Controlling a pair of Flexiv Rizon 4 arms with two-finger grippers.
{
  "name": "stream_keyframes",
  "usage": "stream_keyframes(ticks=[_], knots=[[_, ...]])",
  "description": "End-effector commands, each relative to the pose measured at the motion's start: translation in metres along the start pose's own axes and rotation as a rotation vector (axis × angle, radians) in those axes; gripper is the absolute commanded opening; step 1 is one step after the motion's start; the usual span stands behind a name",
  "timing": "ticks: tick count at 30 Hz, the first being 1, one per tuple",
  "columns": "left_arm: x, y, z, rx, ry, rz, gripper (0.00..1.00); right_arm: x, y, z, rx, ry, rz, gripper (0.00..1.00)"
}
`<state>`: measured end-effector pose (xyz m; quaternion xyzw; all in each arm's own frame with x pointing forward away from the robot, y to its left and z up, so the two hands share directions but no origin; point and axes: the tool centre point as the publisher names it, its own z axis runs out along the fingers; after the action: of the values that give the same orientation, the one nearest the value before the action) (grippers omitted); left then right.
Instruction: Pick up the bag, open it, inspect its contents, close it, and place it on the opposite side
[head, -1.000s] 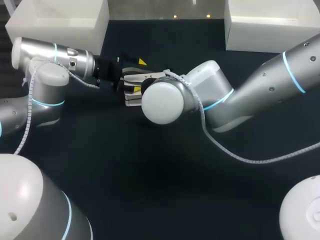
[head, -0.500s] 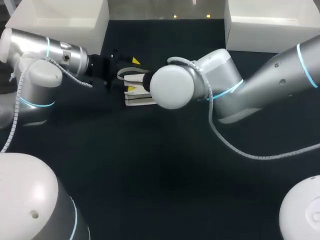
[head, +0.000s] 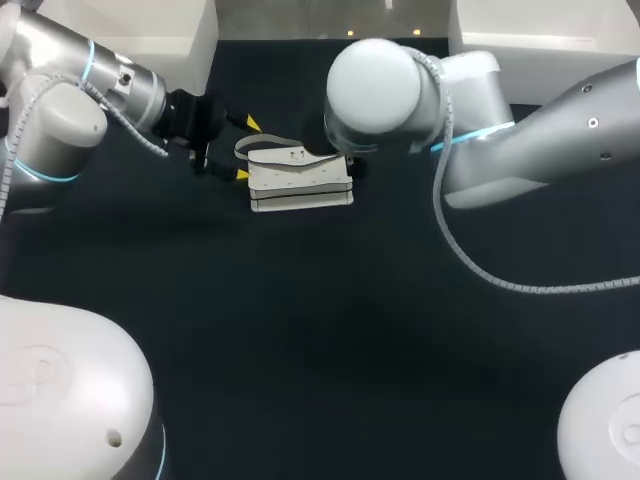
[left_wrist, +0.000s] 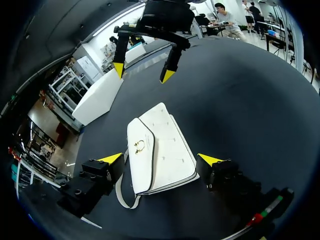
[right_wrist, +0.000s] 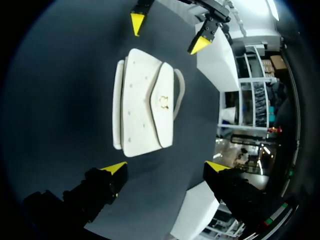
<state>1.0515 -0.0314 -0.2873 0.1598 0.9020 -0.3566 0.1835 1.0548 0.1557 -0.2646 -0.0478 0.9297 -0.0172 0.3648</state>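
The bag (head: 300, 180) is seen lying flat on the table (head: 350, 330). Its flap (left_wrist: 140, 155) is folded down and the gold clasp (right_wrist: 162, 101) faces up, so the bag is judged to be closed. Its strap (head: 262, 142) is curled at the end of the bag that is turned to the left gripper (head: 247, 149).

This gripper is placed just beside that end, with the fingers spread wide and nothing held. In the left wrist view the near part of the bag is found between the two yellow tips, with a gap on each side. The right gripper (left_wrist: 143, 72) is placed beyond the opposite end of the bag. It seems to be raised off the table, and it is also spread wide and empty.

The drawing back of both grippers from the bag is judged to be the step in hand. For any later grasp, the left gripper should be brought further over the end of the bag before it is shut, so that the body is taken from both sides at once. The loose strap should be kept out from under the fingers, because the hold could be spoiled by it. The flap and the clasp should be left uncovered, so that they can be reached afterwards by the right gripper. A slow and straight lift is then advised, since a flat bag could be pushed along the table instead of being raised.
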Motion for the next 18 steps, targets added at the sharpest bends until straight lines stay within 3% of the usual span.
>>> stream_keyframes(ticks=[1,3,5,18], knots=[[-0.0079,0.0013,-0.0031,-0.034,0.117,-0.032,1.0,-0.0099,-0.0013,-0.0039,-0.004,0.084,-0.016,1.0],[-0.0076,0.0024,-0.0038,-0.052,0.127,-0.041,1.0,-0.0117,-0.0021,-0.0036,-0.004,0.119,-0.015,1.0],[-0.0058,0.0014,-0.0066,-0.154,0.104,-0.006,1.0,-0.015,-0.0026,-0.002,0.054,0.19,-0.037,1.0],[-0.0058,0.0014,-0.0066,-0.154,0.104,-0.006,1.0,-0.015,-0.0026,-0.002,0.054,0.19,-0.037,1.0]])
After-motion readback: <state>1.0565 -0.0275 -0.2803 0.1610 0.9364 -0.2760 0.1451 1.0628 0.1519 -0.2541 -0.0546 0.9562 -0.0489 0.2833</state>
